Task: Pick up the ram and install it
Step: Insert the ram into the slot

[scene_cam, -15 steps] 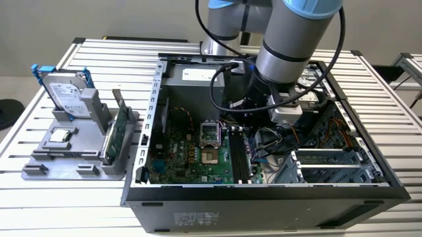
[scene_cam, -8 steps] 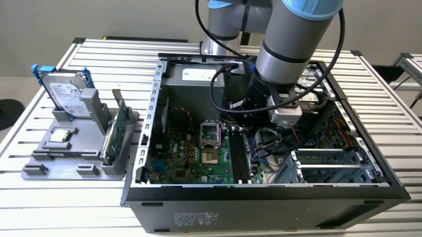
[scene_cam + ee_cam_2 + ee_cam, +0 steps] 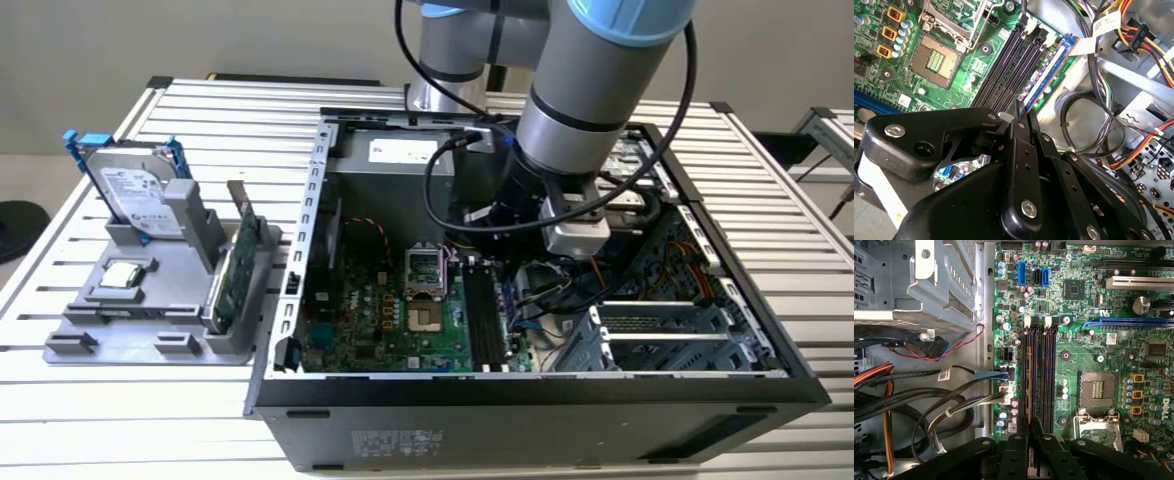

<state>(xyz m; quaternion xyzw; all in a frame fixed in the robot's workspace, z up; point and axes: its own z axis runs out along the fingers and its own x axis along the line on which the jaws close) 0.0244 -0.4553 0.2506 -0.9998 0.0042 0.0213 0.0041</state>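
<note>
The ram, a thin stick with a blue edge label, is held on edge in the air above the black memory slots, its long axis along them, over the glossy green motherboard. The black claw pinches it near its middle, at six o'clock in the first wrist view.

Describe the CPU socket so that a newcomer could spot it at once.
Start at the open computer case on the slatted table; the green motherboard lies on the case's floor. Near the board's middle, beside the bank of long black memory slots, sits the CPU socket. It is a square grid of fine contacts inside a metal frame, unlike the narrow slots next to it.
</note>
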